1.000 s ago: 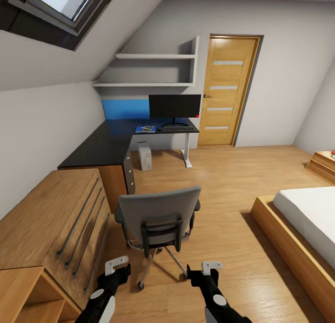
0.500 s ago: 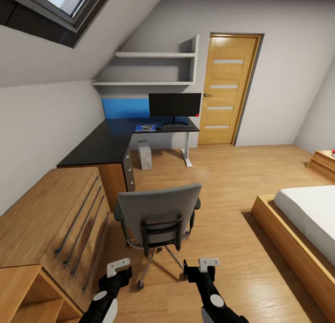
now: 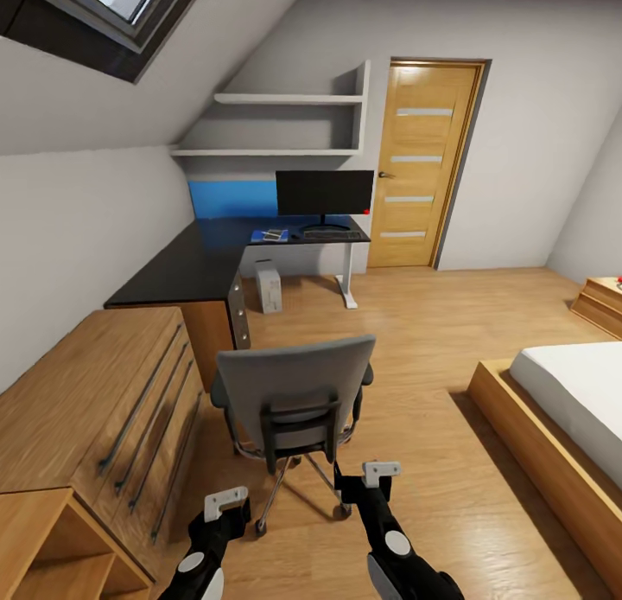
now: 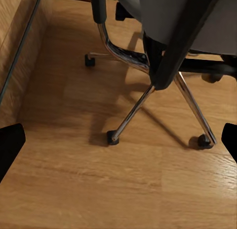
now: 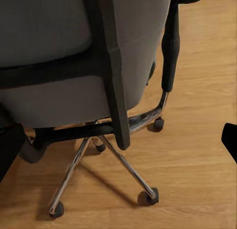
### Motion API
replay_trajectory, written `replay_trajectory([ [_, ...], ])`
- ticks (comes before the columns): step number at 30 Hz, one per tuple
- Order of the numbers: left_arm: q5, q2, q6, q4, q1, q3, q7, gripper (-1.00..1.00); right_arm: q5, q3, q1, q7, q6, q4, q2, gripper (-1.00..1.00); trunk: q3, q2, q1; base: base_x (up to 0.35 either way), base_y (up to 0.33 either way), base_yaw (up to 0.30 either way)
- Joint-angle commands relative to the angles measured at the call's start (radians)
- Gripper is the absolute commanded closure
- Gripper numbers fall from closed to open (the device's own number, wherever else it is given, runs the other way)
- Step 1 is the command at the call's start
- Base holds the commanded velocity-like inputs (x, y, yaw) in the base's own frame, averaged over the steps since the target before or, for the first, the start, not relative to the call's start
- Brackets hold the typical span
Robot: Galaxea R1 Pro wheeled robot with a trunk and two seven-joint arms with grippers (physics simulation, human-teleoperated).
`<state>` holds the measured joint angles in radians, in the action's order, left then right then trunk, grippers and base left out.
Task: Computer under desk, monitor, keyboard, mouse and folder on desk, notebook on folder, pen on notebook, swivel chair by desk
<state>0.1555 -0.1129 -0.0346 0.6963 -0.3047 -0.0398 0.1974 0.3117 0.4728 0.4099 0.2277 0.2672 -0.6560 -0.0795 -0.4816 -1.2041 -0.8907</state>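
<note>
The grey swivel chair (image 3: pixel 294 397) stands on the wooden floor with its back toward me, well short of the desk (image 3: pixel 194 267). On the desk's far wing are the monitor (image 3: pixel 325 194), the keyboard (image 3: pixel 333 235), a small dark mouse (image 3: pixel 295 238) and the blue folder (image 3: pixel 268 236) with the greyish notebook (image 3: pixel 276 235) on it. The pen is too small to make out. The computer (image 3: pixel 269 289) stands under the desk. My left gripper (image 3: pixel 226 501) and right gripper (image 3: pixel 381 472) are open and empty behind the chair's chrome base (image 4: pixel 148 90).
A wooden dresser (image 3: pixel 95 410) lines the left wall beside the chair. A bed (image 3: pixel 570 392) on a wooden frame is at the right. An oak door (image 3: pixel 423 163) is shut beyond the desk, with wall shelves (image 3: pixel 285 124) to the left of it.
The view has crept forward toward the chair. My right gripper has come up closer to the chair's base; the left one sits slightly lower in the picture. The desk items have not moved.
</note>
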Motion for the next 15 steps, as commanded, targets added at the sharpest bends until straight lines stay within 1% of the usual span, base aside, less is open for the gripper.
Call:
replay_trajectory([
  [1,0.01,0.001,-0.006,-0.002,-0.001,-0.005,0.006,-1.0,0.009,0.007,0.001,0.006,0.006,0.0,0.002,-1.0,-0.004,-0.008,-0.004,0.0,0.0,0.0],
  [4,0.01,0.0,-0.011,-0.006,-0.001,-0.005,0.006,-1.0,0.006,0.007,0.001,0.006,0.008,0.014,0.002,-1.0,-0.014,-0.029,-0.015,0.0,0.0,0.0],
  [7,0.01,0.0,-0.015,-0.009,-0.001,-0.008,0.005,-1.0,-0.001,0.008,0.001,0.006,0.018,0.05,0.0,-1.0,-0.023,-0.05,-0.027,0.0,0.0,0.0],
  [15,0.01,0.0,-0.019,-0.01,-0.001,-0.032,0.008,-1.0,-0.014,0.01,0.001,0.005,0.039,0.074,-0.003,-1.0,-0.048,-0.106,-0.058,0.0,0.0,0.0],
])
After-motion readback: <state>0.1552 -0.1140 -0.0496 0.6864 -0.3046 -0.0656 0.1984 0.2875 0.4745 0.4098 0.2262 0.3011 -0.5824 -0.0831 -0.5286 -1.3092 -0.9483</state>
